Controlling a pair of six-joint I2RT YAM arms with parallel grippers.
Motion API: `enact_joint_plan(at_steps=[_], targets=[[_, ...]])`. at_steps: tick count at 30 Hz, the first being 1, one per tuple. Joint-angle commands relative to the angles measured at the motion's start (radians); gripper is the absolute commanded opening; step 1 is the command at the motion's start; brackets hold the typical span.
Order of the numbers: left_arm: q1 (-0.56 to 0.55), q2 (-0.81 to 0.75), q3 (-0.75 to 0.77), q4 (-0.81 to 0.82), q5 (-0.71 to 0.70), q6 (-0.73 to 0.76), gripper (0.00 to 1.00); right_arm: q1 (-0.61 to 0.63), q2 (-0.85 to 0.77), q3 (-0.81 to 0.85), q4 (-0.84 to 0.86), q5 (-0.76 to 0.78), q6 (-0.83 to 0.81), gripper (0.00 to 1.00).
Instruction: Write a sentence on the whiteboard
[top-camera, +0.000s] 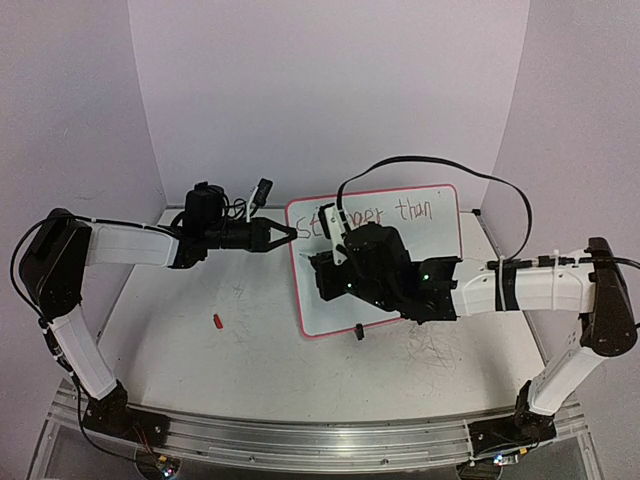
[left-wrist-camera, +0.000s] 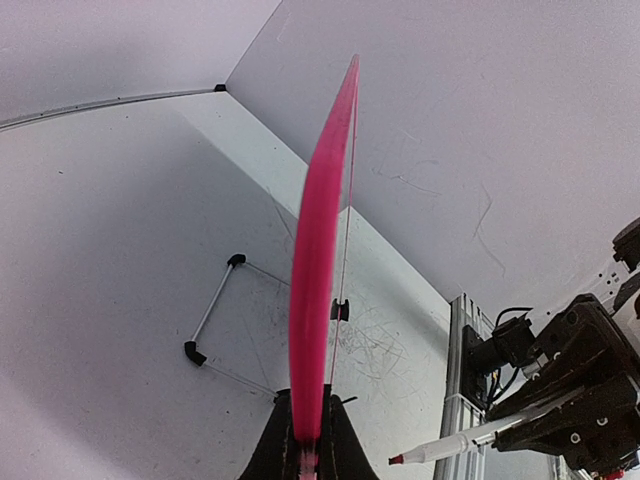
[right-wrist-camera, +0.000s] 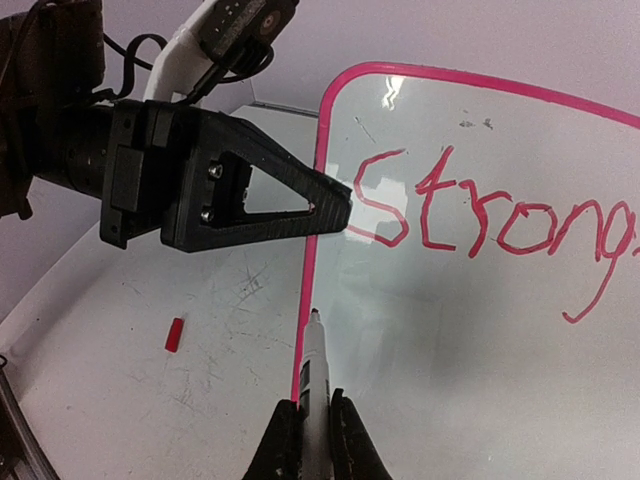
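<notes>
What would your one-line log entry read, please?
left gripper: shut on whiteboard edge | right gripper: shut on marker | sentence: "Stronger than" written | red cap: on table

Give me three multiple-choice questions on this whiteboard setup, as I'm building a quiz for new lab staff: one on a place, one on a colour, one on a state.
1. Where does the red cap lie?
A. on the whiteboard
B. on the table, left of the whiteboard
C. between the arm bases

2. What colour is the whiteboard's rim?
A. pink-red
B. blue
C. black

3. What is the right gripper doing?
A. open, empty
B. shut on the whiteboard's edge
C. shut on a marker

Answers: 1 B, the cap rests on bare table beside the whiteboard; 2 A, the rim shows pink along every visible edge; 3 C, its fingers pinch the marker.
</notes>
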Motion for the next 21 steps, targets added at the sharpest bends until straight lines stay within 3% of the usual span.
enact_joint_plan(at_steps=[1, 21], targets=[[-0.005, -0.024, -0.011, -0.043, -0.009, 0.021, 0.0, 0.01, -0.009, 0.008, 0.0, 0.058, 0.018, 0.0], [-0.004, -0.019, -0.008, -0.043, -0.006, 0.019, 0.0, 0.01, 0.042, 0.017, -0.027, 0.092, 0.073, 0.0]])
